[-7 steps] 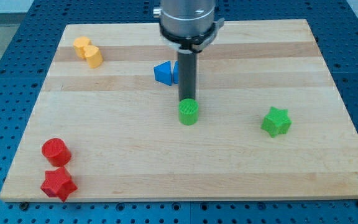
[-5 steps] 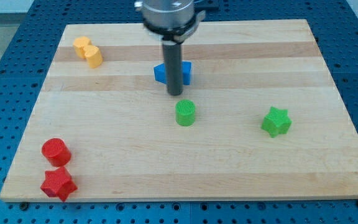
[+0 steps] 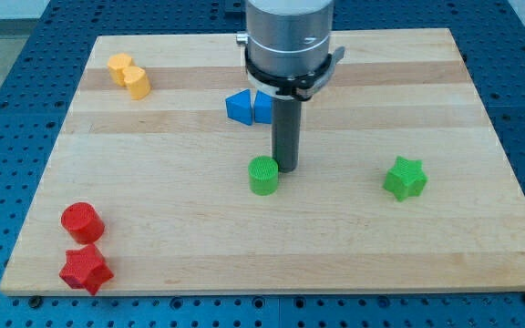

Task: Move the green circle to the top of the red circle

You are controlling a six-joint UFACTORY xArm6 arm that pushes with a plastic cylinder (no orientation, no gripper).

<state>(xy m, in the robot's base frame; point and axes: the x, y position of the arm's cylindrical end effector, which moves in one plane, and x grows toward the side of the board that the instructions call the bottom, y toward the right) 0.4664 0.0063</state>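
The green circle (image 3: 263,175) lies near the middle of the wooden board (image 3: 445,246). My tip (image 3: 287,168) stands just to its upper right, touching or almost touching it. The red circle (image 3: 82,221) lies near the board's lower left corner, far to the left of and below the green circle.
A red star (image 3: 86,269) lies right below the red circle. A blue block (image 3: 247,107) lies above the green circle, partly behind the rod. A yellow block (image 3: 128,75) is at the upper left. A green star (image 3: 405,178) is at the right.
My tip swung left above the green circle, then came back right and down to its upper right side. The green circle has slid a little down and left.
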